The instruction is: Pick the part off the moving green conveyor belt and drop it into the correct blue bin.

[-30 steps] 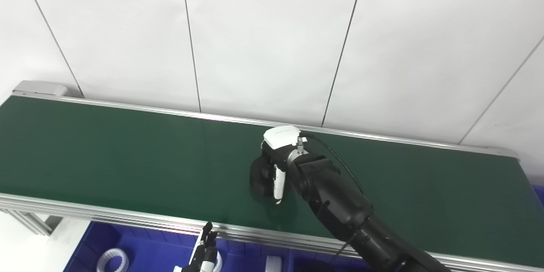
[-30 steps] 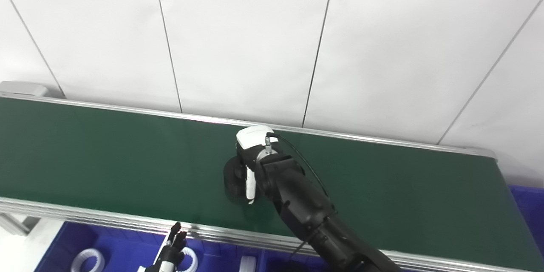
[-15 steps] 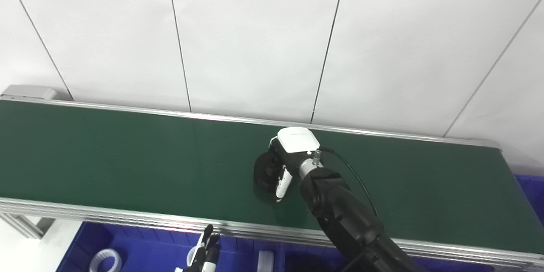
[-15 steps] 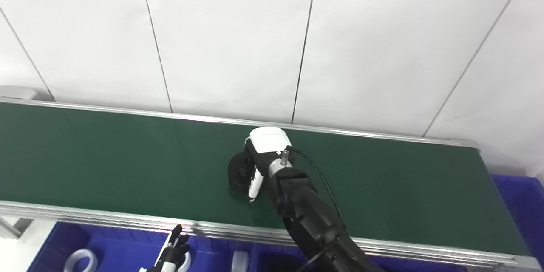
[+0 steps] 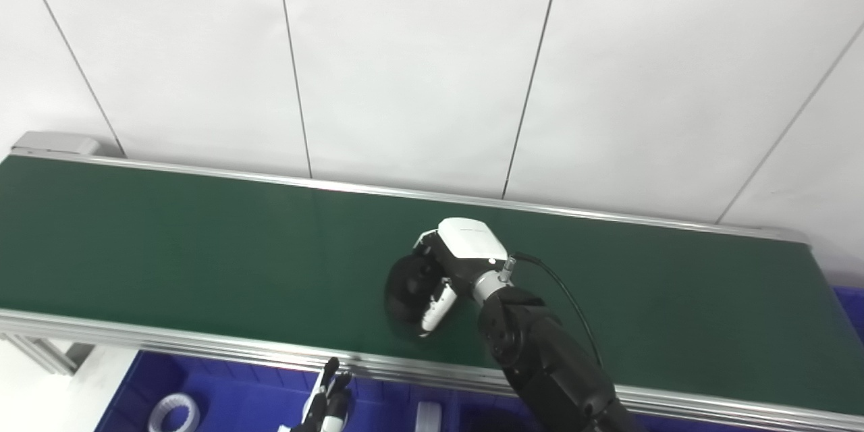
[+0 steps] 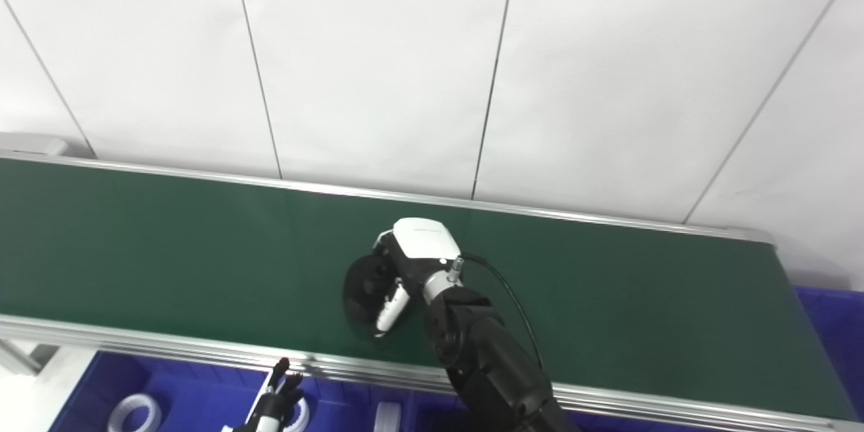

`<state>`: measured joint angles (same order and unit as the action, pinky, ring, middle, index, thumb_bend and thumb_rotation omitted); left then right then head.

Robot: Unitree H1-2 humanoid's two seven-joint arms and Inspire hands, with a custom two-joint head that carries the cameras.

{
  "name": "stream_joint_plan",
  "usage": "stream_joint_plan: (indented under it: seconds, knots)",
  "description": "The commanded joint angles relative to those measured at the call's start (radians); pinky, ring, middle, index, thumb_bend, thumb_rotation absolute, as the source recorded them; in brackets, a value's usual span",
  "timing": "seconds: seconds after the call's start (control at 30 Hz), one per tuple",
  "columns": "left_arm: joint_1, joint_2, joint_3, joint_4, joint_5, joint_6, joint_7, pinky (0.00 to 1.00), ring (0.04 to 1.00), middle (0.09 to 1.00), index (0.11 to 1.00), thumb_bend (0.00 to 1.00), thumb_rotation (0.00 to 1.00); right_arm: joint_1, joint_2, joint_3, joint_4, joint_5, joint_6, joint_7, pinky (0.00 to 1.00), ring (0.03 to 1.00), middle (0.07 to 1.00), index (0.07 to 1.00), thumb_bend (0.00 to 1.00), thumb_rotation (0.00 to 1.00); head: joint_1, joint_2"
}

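Black round part (image 5: 405, 290) sits gripped in the right hand (image 5: 442, 273) above the conveyor belt (image 5: 169, 243) near its front edge; left hand (image 5: 327, 405) state unclear.

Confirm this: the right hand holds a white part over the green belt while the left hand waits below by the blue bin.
Wrong colour: the part in the right hand is black, as the left eye view shows. The rest stands: belt, left hand, bin.

part (image 5: 407, 290) on belt (image 5: 169, 250) centre | bins (image 5: 229, 401) in front, apparently below
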<state>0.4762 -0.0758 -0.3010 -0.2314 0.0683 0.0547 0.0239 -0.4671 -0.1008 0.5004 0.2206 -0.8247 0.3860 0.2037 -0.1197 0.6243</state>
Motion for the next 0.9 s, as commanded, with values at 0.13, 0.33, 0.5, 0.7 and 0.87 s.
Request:
stream_joint_plan:
  seconds: [0.13, 0.33, 0.5, 0.7, 0.87]
  knots:
    - [-0.004, -0.081, -0.068, -0.027, -0.007, -0.009, -0.01, 0.99, 0.947, 0.952, 1.0, 0.56, 0.95, -0.015, 0.004, -0.091, -0.193, 0.055, 0.004, -0.011, 0.26, 0.328, 0.477, 0.493, 0.53, 0.01, -0.004, -0.003]
    - [-0.012, -0.07, -0.061, -0.015, -0.009, -0.016, -0.013, 0.98, 0.941, 0.952, 1.0, 0.56, 0.96, 0.025, 0.028, -0.158, -0.278, 0.124, -0.012, -0.033, 0.27, 0.338, 0.48, 0.494, 0.52, 0.01, -0.007, -0.008]
    - [-0.017, -0.064, -0.057, -0.01, -0.007, -0.015, -0.016, 0.99, 0.94, 0.952, 1.0, 0.54, 0.96, 0.077, 0.047, -0.176, -0.332, 0.176, -0.032, -0.044, 0.26, 0.338, 0.483, 0.494, 0.52, 0.01, -0.009, -0.011]
    - [-0.019, -0.058, -0.05, -0.006, -0.012, -0.014, -0.02, 0.99, 0.942, 0.95, 1.0, 0.53, 0.96, 0.175, 0.073, -0.198, -0.376, 0.273, -0.067, -0.071, 0.24, 0.319, 0.481, 0.493, 0.53, 0.01, -0.02, -0.013]
    - [-0.025, -0.05, -0.041, -0.007, -0.01, -0.011, -0.025, 1.0, 0.936, 0.943, 1.0, 0.55, 0.96, 0.275, 0.091, -0.231, -0.397, 0.374, -0.127, -0.105, 0.23, 0.306, 0.482, 0.493, 0.53, 0.01, -0.047, -0.013]
